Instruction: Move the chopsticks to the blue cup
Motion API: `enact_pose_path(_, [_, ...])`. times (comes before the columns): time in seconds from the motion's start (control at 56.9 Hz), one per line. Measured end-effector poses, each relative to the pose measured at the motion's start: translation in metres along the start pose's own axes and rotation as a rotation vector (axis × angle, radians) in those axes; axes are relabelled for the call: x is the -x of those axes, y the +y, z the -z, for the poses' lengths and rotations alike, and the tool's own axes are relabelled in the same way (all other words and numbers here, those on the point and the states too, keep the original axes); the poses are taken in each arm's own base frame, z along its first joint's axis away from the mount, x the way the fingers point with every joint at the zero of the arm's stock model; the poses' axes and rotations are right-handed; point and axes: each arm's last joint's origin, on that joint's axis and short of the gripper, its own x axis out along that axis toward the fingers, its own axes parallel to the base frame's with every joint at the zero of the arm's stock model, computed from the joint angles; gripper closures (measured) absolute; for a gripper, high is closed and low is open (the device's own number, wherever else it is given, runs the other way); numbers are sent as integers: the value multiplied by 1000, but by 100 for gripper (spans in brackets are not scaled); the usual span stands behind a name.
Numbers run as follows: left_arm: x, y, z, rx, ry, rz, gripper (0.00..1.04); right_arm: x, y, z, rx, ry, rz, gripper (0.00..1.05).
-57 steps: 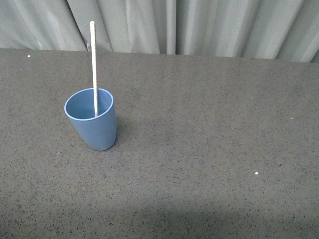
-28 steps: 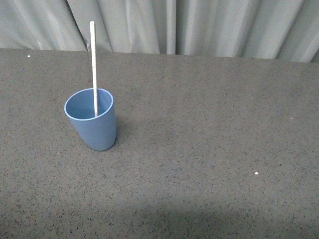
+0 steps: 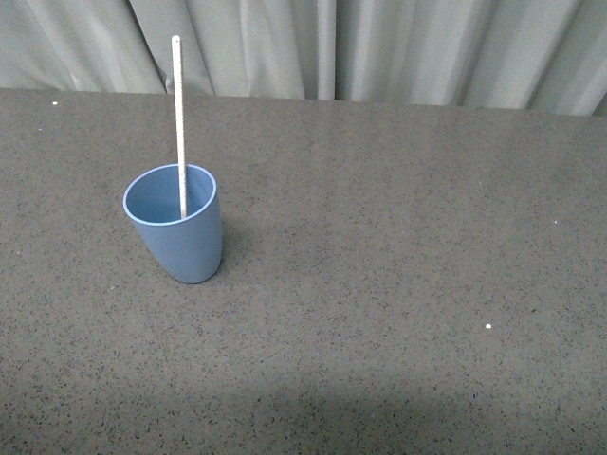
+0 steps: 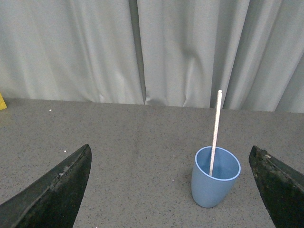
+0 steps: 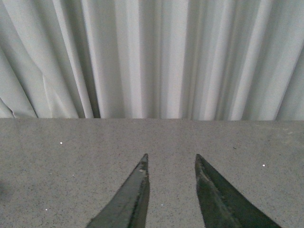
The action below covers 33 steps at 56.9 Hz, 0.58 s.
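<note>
The blue cup (image 3: 174, 224) stands upright on the dark speckled table, left of centre in the front view. A thin white chopstick (image 3: 177, 114) stands in it, leaning on the far rim and rising well above it. Neither arm shows in the front view. In the left wrist view the cup (image 4: 214, 178) with the chopstick (image 4: 216, 128) sits ahead of my left gripper (image 4: 172, 166), which is open with nothing between its wide-apart fingers (image 4: 57, 190). My right gripper (image 5: 171, 159) is slightly open and holds nothing; it faces bare table and curtain.
A grey pleated curtain (image 3: 379, 47) hangs along the table's far edge. A small yellow object (image 4: 2, 101) shows at the edge of the left wrist view. Small white specks (image 3: 488, 327) dot the table.
The front view has shifted very slightly; cup and chopstick stand as before.
</note>
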Motion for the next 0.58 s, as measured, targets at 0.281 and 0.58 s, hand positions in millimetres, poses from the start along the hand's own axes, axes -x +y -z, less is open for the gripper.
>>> enact_pose_path(0.281, [0,0,0,0,0,0,7,0,0,0,0,0,0,20])
enact_pose_path(0.58, [0,0,0,0,0,0,7,0,0,0,0,0,0,9])
